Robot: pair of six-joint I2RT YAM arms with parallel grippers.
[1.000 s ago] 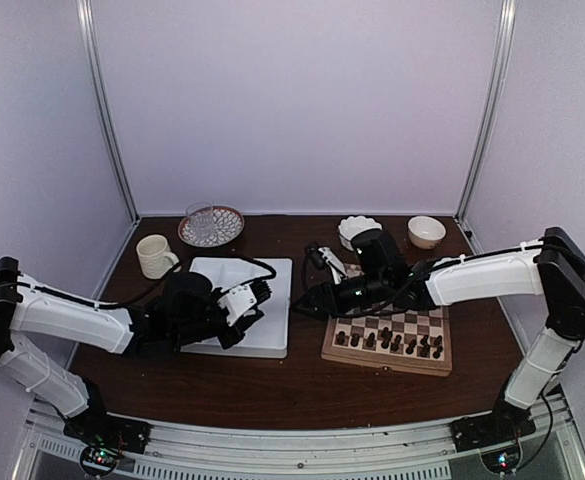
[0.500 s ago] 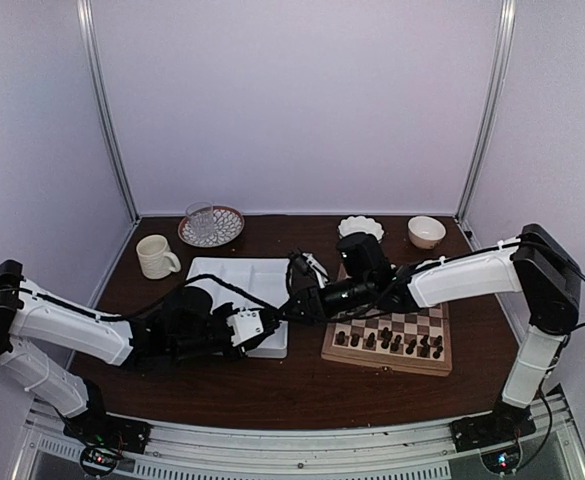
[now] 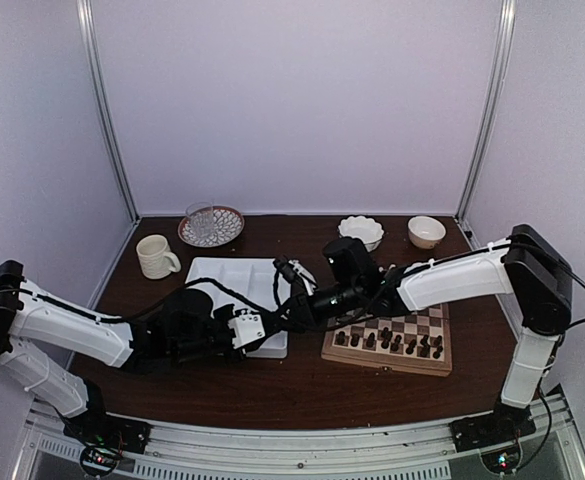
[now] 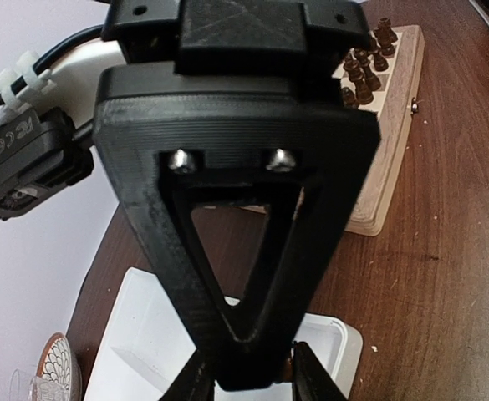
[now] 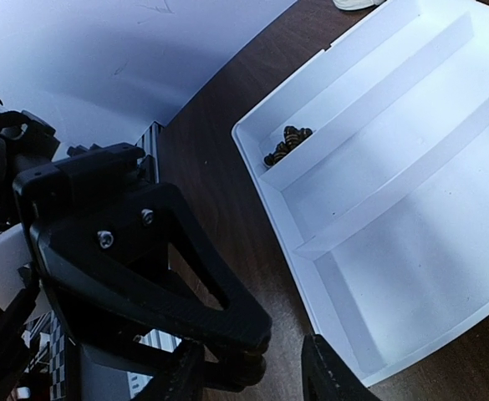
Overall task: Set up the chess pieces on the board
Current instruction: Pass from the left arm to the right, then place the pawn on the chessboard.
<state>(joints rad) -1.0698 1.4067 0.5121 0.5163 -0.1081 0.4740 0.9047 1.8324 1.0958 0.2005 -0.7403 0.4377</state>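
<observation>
Right wrist: R gripper (image 5: 257,372) spread astride L gripper (image 4: 248,386) tip at tray (image 5: 411,251) 5 o'clock corner; we judge handover toward board (image 3: 387,361); can't tell L's pinch.

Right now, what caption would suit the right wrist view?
Dark pieces huddle in a tray corner; the left end effector looms close.
</observation>
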